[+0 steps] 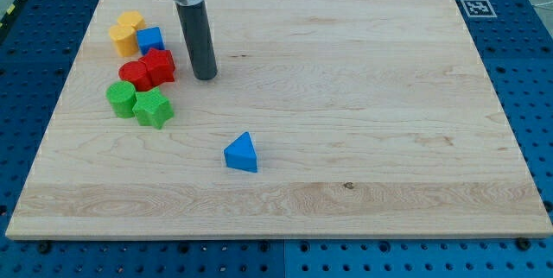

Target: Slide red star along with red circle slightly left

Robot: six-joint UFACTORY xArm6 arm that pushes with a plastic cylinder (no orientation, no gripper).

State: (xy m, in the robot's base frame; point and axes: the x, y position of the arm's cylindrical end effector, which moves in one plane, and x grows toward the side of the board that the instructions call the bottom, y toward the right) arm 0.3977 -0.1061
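The red star (160, 66) and the red circle (136, 75) sit touching each other near the board's left side, the star to the right of the circle. My tip (205, 77) rests on the board just to the right of the red star, a small gap away. A blue cube (150, 40) sits just above the red star.
Two yellow blocks (127, 33) lie at the upper left of the cluster. A green circle (121, 98) and a green star (153, 107) lie just below the red blocks. A blue triangle (242, 153) lies alone near the board's middle. A marker tag (476, 7) is at the top right corner.
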